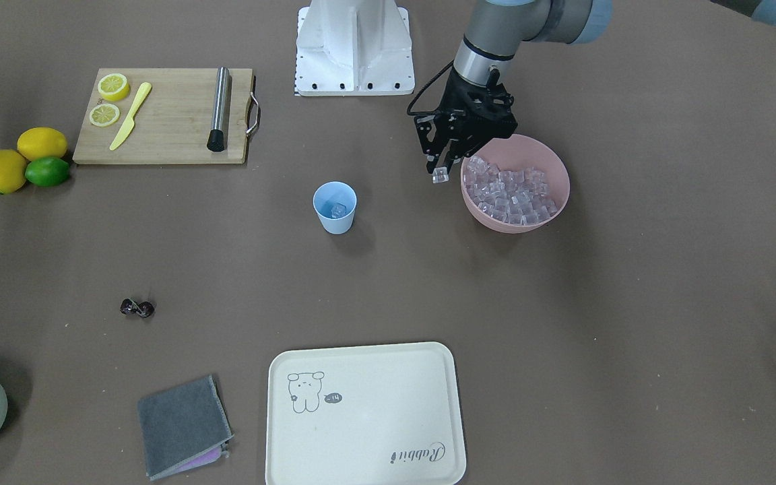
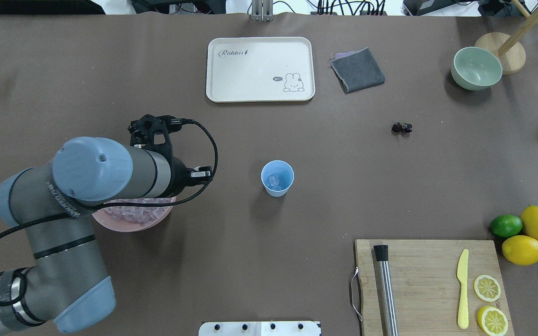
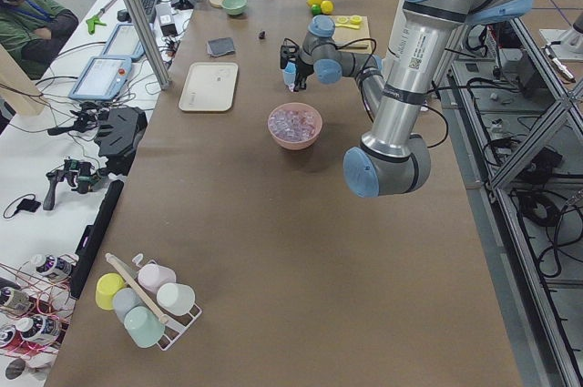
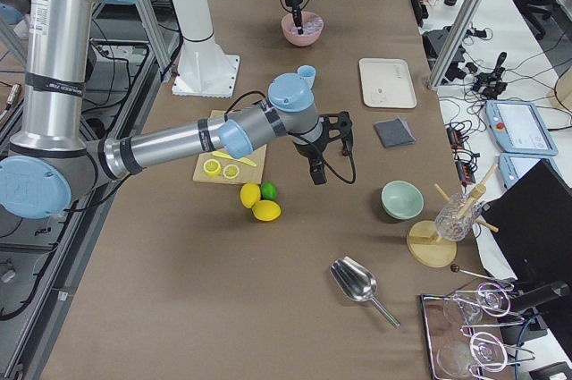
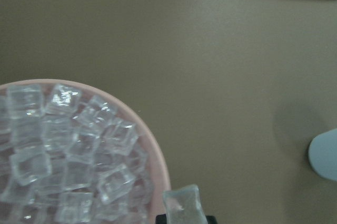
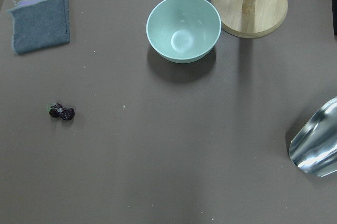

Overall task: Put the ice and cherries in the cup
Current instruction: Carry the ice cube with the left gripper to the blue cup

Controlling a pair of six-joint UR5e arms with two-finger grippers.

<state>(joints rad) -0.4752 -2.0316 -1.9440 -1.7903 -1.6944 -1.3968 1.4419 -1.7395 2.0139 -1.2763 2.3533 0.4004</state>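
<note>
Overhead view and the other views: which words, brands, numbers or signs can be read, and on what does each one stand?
"Rabbit": script on the cream tray; the last letter is stylised and uncertain.
Speech bubble beside the tray's bunny drawing: too small to read.
Lettering on the left arm: too blurred to read.
No other text is readable.

Bright even overhead light, soft faint shadows, sharp focus throughout
</note>
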